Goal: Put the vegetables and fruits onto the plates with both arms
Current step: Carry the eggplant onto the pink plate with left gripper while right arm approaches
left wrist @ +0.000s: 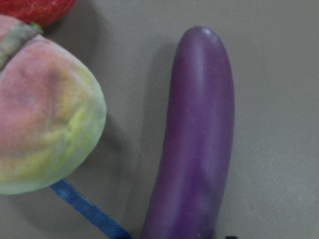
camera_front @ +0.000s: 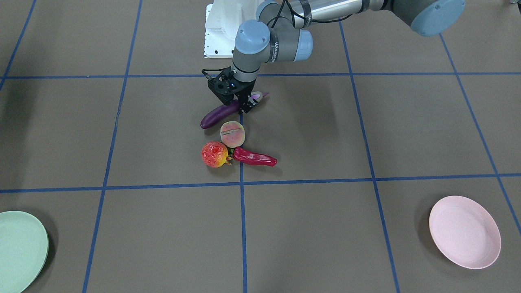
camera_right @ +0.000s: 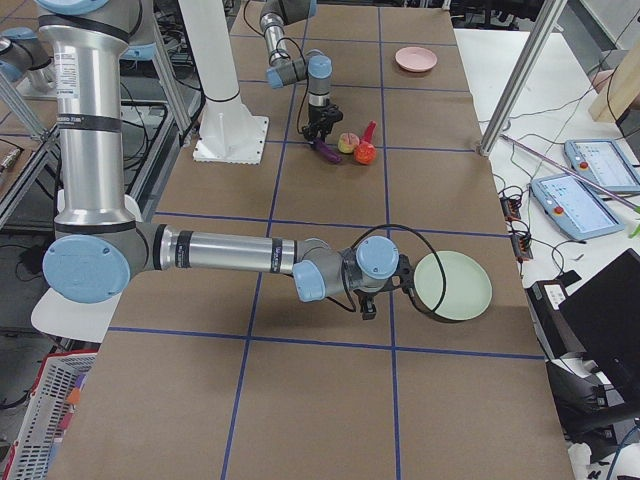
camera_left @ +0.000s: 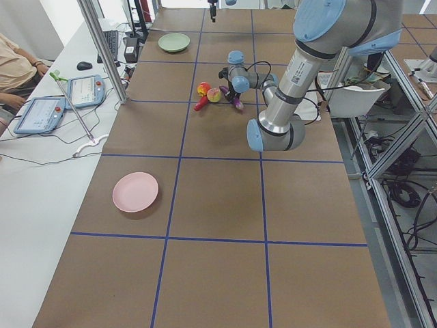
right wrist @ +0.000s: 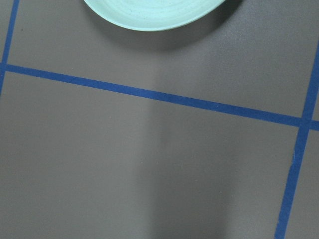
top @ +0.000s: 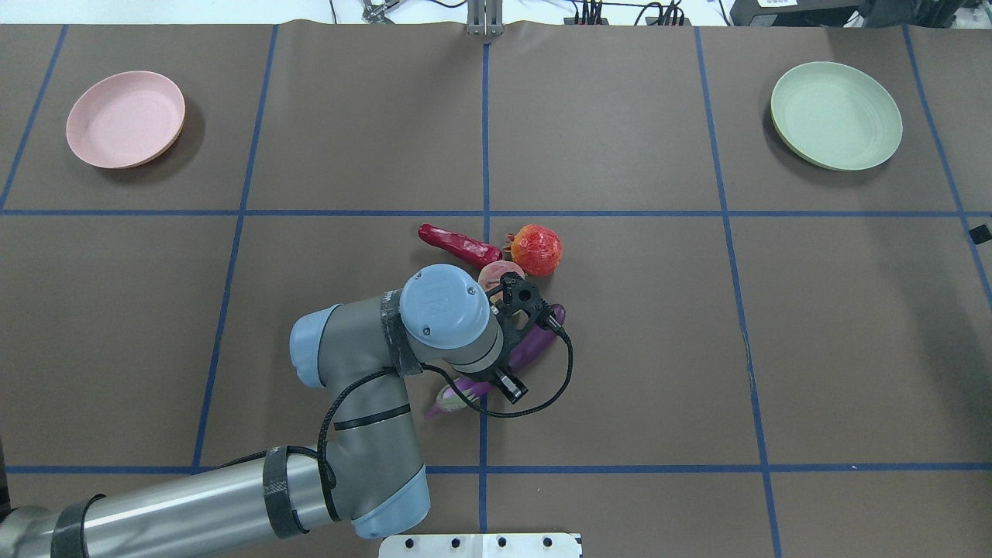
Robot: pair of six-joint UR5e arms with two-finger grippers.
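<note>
The purple eggplant (camera_front: 215,116) lies on the table at the centre. My left gripper (camera_front: 244,105) is down on its cap end, with the fingers against its sides. The eggplant also fills the left wrist view (left wrist: 199,139). The peach (camera_front: 232,134) sits beside it. In front of the peach are the pomegranate-like fruit (camera_front: 214,154) and the red chili (camera_front: 254,157), side by side. The pink plate (top: 125,118) and the green plate (top: 837,115) are bare at the near corners. My right gripper (camera_right: 368,305) hovers next to the green plate (camera_right: 453,285); it is open.
The white robot base (camera_front: 220,28) stands behind the fruit cluster. Blue tape lines divide the brown table cover. The green plate's rim (right wrist: 149,12) shows at the top of the right wrist view, above bare table. Operators' tablets and cables lie beyond the table's near side.
</note>
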